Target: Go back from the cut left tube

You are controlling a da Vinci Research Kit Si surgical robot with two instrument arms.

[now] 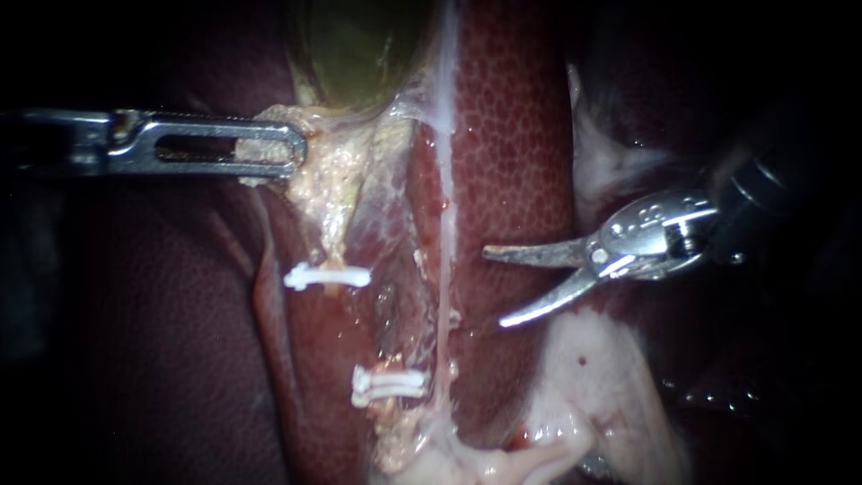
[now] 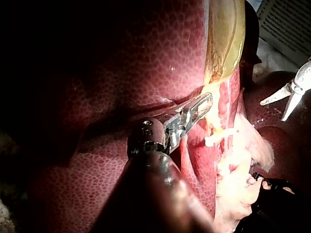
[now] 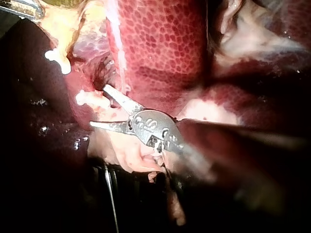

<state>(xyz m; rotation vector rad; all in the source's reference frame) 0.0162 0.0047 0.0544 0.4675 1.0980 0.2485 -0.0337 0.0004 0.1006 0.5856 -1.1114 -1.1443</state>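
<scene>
Dark red, mottled liver (image 1: 512, 135) fills the field. Greenish-yellow gallbladder (image 1: 359, 45) sits at the top.

Left instrument (image 1: 292, 148): slotted steel jaws clamped on pale yellowish fatty tissue (image 1: 337, 171) under the gallbladder, probably pulling it taut to expose the stumps.

Right instrument (image 1: 496, 287): curved blades apart, nothing between them. It is over the liver, to the right of the cut left tube (image 1: 334, 247), with a free path to withdraw.

The tube's ends lie apart, with a single white plastic clip (image 1: 328, 277) above and paired white clips (image 1: 388, 384) below.

No labels on tissue or clips.

Dark surroundings; a pale slatted panel (image 2: 286, 24) behind.
</scene>
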